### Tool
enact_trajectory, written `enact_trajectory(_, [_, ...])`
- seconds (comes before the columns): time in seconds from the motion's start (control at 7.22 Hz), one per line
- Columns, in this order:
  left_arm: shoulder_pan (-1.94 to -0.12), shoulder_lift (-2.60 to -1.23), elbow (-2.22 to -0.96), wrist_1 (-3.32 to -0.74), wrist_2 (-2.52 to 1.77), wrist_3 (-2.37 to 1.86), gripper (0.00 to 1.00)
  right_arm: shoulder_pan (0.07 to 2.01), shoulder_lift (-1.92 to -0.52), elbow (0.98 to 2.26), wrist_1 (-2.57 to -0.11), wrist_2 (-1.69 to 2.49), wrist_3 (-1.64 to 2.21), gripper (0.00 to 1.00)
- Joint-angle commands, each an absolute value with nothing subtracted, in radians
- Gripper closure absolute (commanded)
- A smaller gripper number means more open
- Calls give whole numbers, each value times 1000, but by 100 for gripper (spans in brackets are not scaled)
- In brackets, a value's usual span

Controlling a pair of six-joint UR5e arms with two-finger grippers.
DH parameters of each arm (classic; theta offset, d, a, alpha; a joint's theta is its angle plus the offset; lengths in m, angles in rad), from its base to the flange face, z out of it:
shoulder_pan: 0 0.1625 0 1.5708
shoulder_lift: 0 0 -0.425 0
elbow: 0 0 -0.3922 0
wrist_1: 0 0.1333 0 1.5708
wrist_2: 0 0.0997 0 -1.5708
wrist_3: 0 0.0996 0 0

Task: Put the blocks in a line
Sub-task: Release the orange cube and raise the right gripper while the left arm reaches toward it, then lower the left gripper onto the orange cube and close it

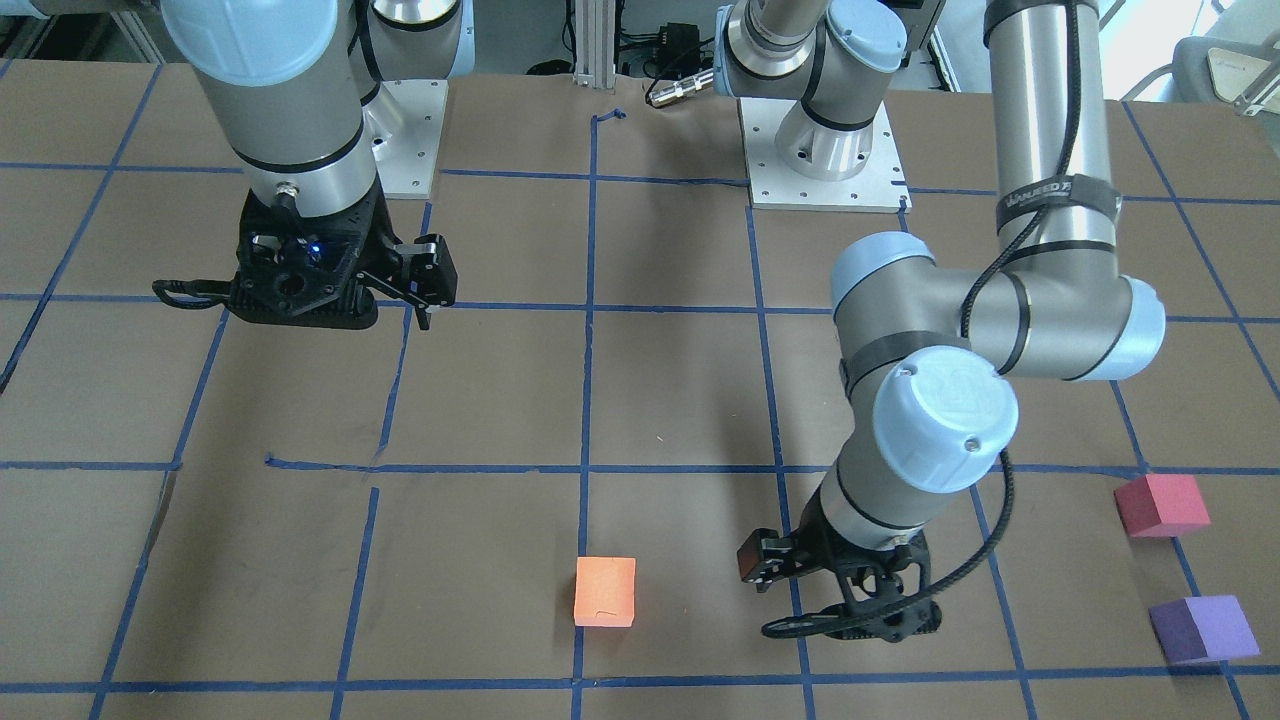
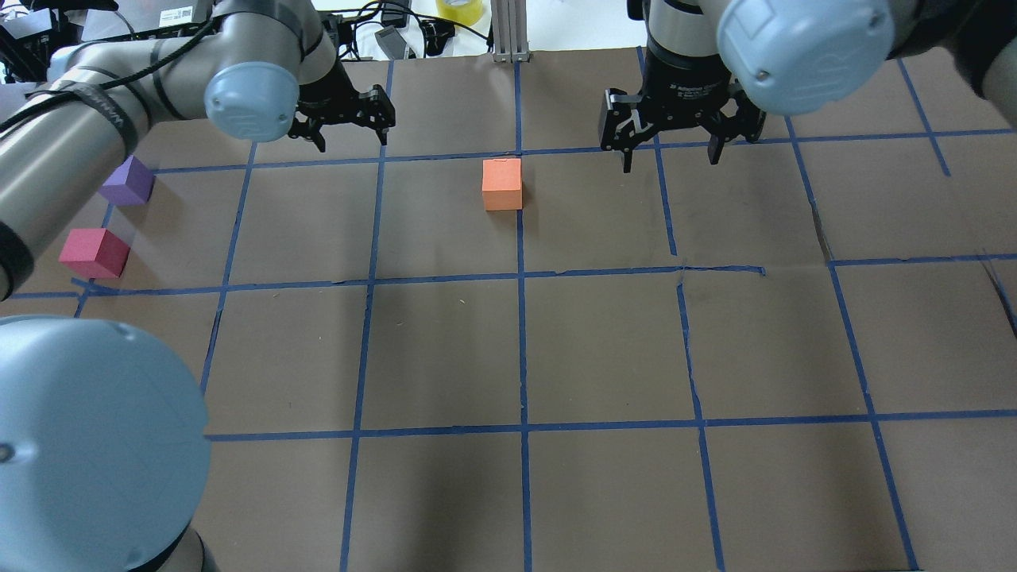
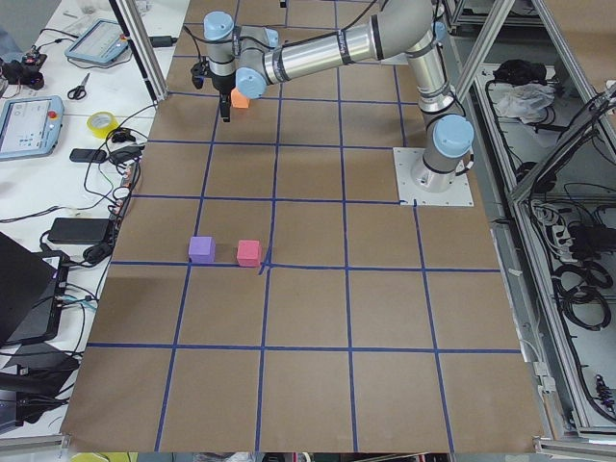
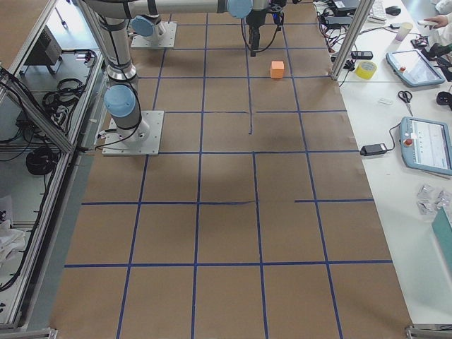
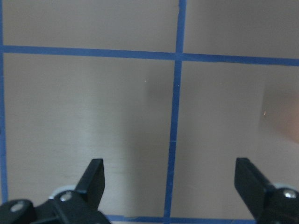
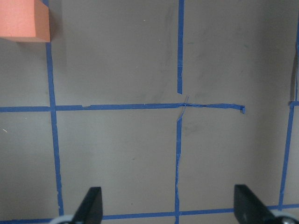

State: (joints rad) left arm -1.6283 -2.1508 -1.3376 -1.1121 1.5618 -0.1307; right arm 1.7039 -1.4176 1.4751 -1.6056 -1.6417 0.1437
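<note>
The orange block (image 2: 502, 184) sits at the far middle of the table, between my two grippers; it also shows in the front view (image 1: 605, 592) and at the top left of the right wrist view (image 6: 21, 18). The reddish-pink block (image 2: 94, 253) and the purple block (image 2: 127, 181) sit close together near the table's left edge, and both appear in the front view (image 1: 1160, 505) (image 1: 1200, 628). My left gripper (image 2: 349, 135) is open and empty, left of the orange block. My right gripper (image 2: 671, 155) is open and empty, right of it. Both hover above the paper.
The brown paper table (image 2: 604, 349) carries a blue tape grid (image 2: 522, 318). Both arm base plates (image 1: 825, 160) stand at the robot's edge. Cables and a yellow tape roll (image 2: 459, 9) lie beyond the far edge. The left arm's elbow (image 2: 87, 445) looms in the near left.
</note>
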Motion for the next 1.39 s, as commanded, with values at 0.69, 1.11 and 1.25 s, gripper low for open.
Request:
enact_trajectory(0.69, [-1848,-2327,-1190,-1062,1574,-307,0,1586,-1490,1491,-1666,-1553,97,0])
enact_trajectory(1.11, [-1853,-2364,-1198,-1062,1572,-291,0,1582,-1517,1503,-1652,-1566,87,0])
enact_trajectory(1.25, [-1853,-2384,-1206,-1062,1572,-293,0,1585,-1534,1509,-1629,-1568,87,0])
